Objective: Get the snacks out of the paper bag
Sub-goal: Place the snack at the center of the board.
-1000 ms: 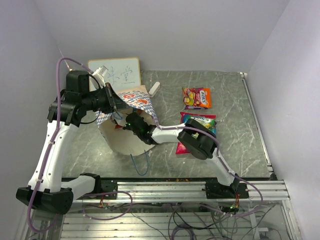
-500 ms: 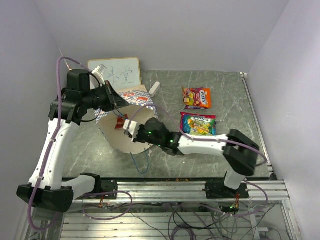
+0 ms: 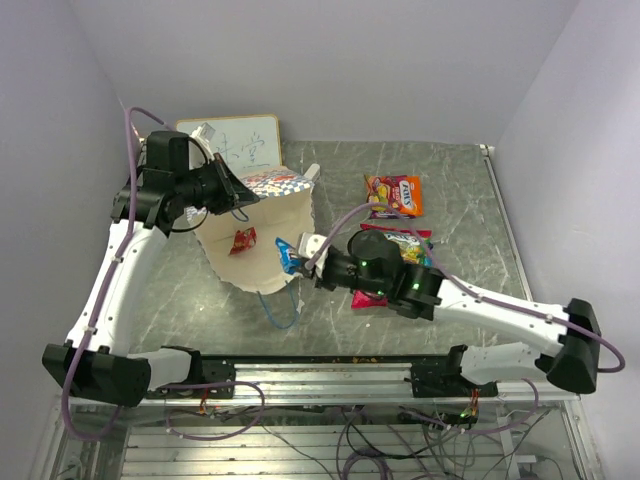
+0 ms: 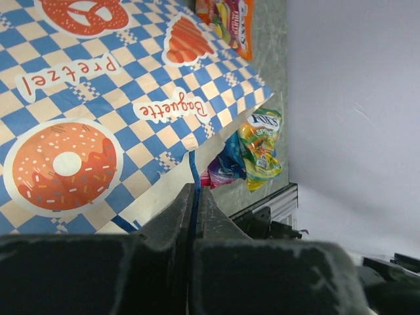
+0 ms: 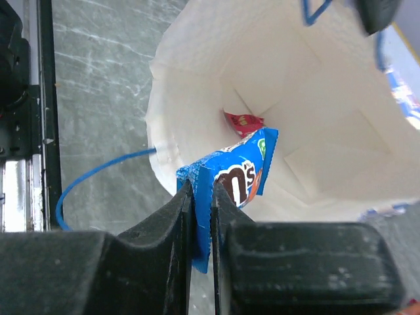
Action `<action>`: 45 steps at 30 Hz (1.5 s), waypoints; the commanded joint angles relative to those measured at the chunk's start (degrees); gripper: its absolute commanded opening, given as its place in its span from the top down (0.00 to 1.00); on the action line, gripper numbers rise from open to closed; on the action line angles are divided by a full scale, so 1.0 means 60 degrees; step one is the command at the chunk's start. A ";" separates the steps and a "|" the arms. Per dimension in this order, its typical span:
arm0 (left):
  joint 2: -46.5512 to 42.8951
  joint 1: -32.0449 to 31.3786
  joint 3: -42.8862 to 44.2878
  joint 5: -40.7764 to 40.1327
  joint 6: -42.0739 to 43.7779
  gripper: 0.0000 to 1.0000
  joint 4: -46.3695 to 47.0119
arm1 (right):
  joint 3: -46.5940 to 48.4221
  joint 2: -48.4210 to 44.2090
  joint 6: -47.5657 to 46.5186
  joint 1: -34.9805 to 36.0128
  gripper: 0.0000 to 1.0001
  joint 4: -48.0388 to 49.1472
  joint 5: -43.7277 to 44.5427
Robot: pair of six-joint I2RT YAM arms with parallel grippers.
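The right gripper (image 5: pixel 197 203) is closed tight on one corner of the blue packet (image 5: pixel 239 177), in the lower middle of the right wrist view. The packet hangs at the mouth of the bag (image 5: pixel 315 138), and most of it is over the white inside. The left gripper (image 4: pixel 195 193) is fully closed just off the bag's upper edge with the blue cord (image 4: pixel 191 172) between its fingers. It holds the mouth open at the upper left of the top view.

A small red packet (image 5: pixel 243 121) lies deeper in the bag. The orange packet (image 3: pixel 393 195) and the green-yellow packet (image 3: pixel 410 245) lie outside, right of centre.

I think the blue packet should come straight out over the rim without brushing the paper, because a corner grip can slip. The left gripper should stay steady so the bag does not follow. Then the packet should go down on bare table (image 3: pixel 480 230) beside the others, not on top of them.
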 commanded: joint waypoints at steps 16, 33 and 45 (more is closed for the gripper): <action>0.0507 0.0106 0.0288 -0.0509 -0.0082 0.93 0.0249 | 0.2036 -0.1509 0.0937 -0.2196 1.00 -0.4258 0.4734; -0.0037 0.0106 0.0052 -0.0281 -0.0104 0.93 0.0066 | 0.4680 0.5439 0.1066 -0.6460 0.95 -0.1937 0.5819; -0.0155 0.0106 0.0044 -0.0335 0.0088 0.93 -0.0209 | 0.5938 0.7195 0.1052 -0.6497 0.92 -0.2419 0.6076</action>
